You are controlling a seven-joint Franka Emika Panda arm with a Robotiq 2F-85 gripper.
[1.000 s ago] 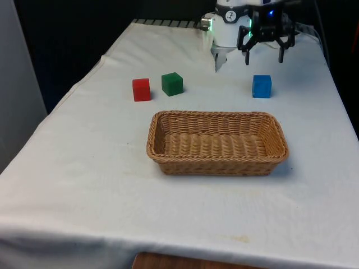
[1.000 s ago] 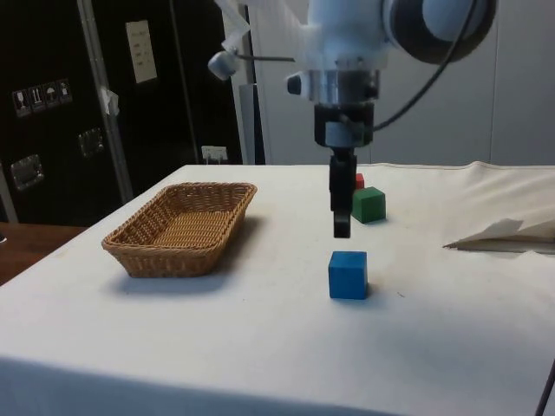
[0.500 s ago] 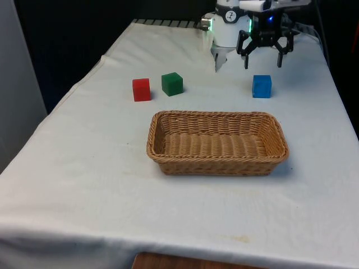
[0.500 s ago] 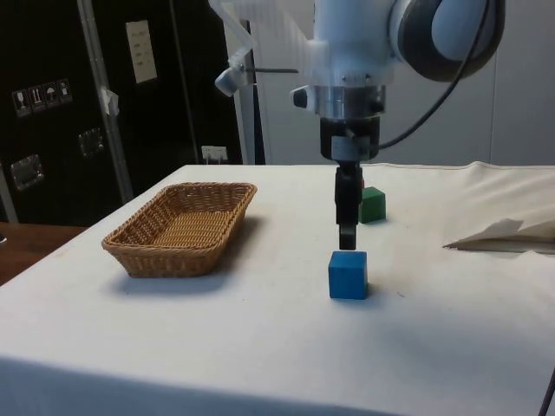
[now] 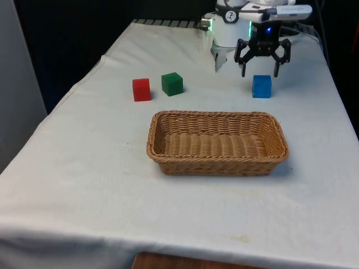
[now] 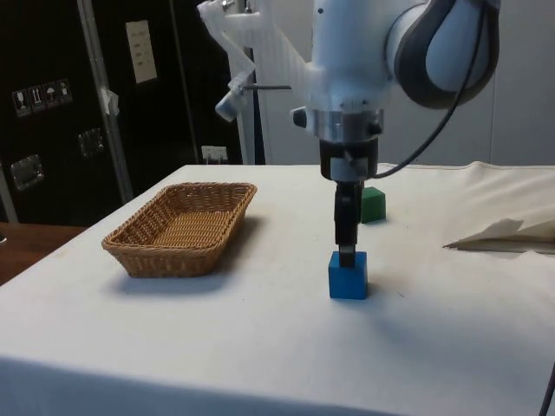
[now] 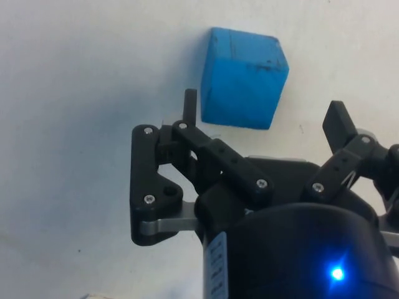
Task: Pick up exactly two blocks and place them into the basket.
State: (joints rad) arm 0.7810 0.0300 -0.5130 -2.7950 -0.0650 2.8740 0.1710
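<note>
The first block is being reached for, and nothing has been put in the basket (image 5: 217,143) yet.

The gripper (image 5: 262,70) is held wide apart just above the blue block (image 5: 261,86), which sits on the cloth behind the basket. A drop around the block and a squeeze are needed next. The red block (image 5: 141,89) and green block (image 5: 172,83) are seen together in the front view. The block below the fingers (image 7: 191,104) is seen in the wrist view.

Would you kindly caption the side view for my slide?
Open gripper poised over the blue block, basket waiting nearby.
</note>
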